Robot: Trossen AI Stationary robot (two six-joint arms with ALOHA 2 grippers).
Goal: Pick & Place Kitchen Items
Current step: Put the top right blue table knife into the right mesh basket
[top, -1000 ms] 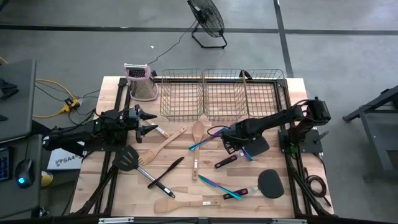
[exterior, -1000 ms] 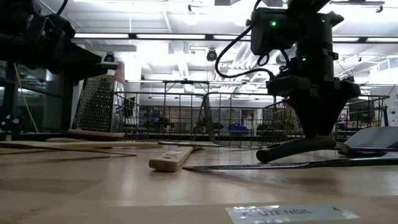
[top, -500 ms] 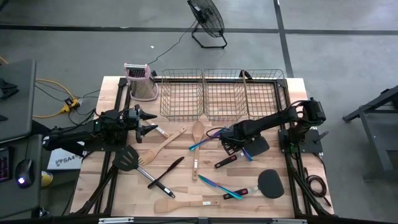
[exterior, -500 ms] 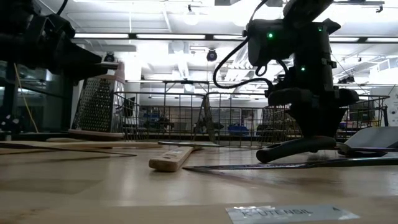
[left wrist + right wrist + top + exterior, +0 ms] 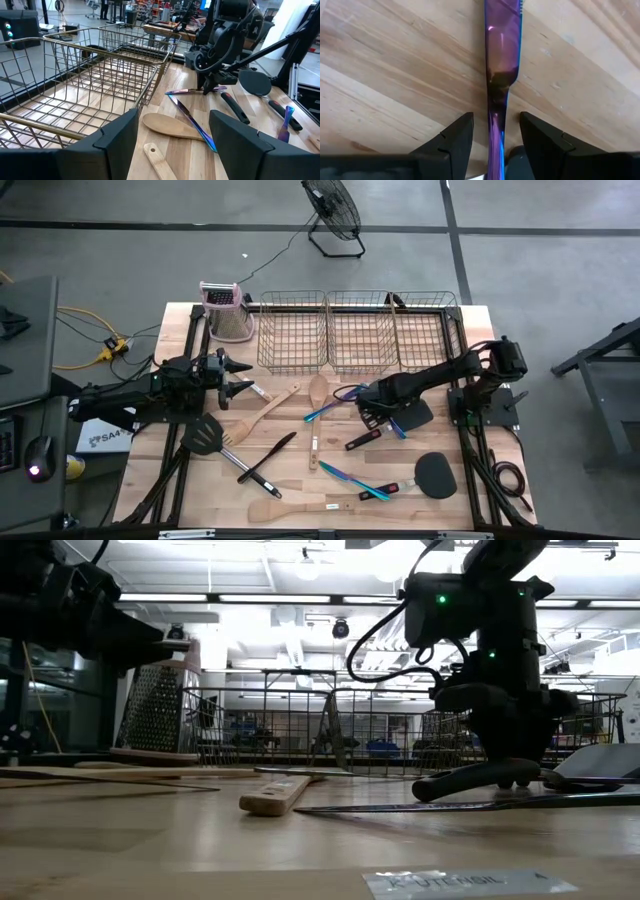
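The right gripper (image 5: 372,412) stands low over the wooden table (image 5: 290,480), just in front of the wire baskets (image 5: 355,330), directly above a slim iridescent purple knife (image 5: 501,75). In the right wrist view the knife's handle runs straight down the gap between the two dark fingers (image 5: 451,142), one finger on each side of it. A sliver of table shows between each finger and the metal, so the jaws stand parted about the handle, not yet pressing on it. The knife lies flat on the wood.

Its long axis lies crosswise to the line along which the fingers close, which is the correct presentation for a pinch across the narrow handle. My judgement is that the fingers need only close and lift; no turn of the wrist appears necessary.

The right arm is plainly the nearer one. The left gripper (image 5: 232,377) waits well apart on the table's left side, fingers spread wide, holding nothing and facing toward the baskets. The other utensils lie scattered on the table in front.
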